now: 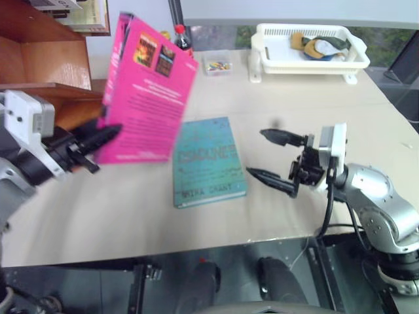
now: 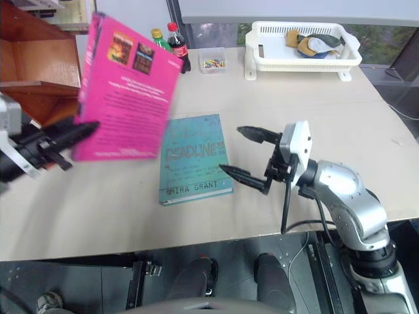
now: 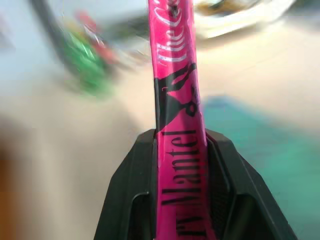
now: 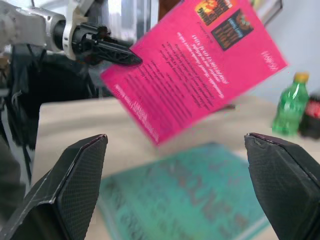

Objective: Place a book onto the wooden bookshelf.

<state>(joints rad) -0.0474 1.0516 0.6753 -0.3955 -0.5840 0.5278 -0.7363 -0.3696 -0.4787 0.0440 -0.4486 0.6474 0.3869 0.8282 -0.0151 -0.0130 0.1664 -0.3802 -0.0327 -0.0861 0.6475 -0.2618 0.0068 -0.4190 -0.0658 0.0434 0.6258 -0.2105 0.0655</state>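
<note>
The pink book (image 1: 147,91) stands upright in the air at the table's left, its white-text cover and two small dark pictures facing me. My left gripper (image 1: 108,136) is shut on its lower left corner; the left wrist view has the spine (image 3: 177,150) clamped between both fingers. The wooden bookshelf (image 1: 39,59) rises just behind and left of the book. Over the table's right half my right gripper (image 1: 270,157) hangs open and empty, pointing left beside a teal-green book (image 1: 206,160) lying flat.
A white basket (image 1: 308,46) with cloth items stands at the back right. Two bottles (image 2: 169,40) and a small clear box (image 1: 217,63) sit at the back centre. The table's front edge runs close below the teal book.
</note>
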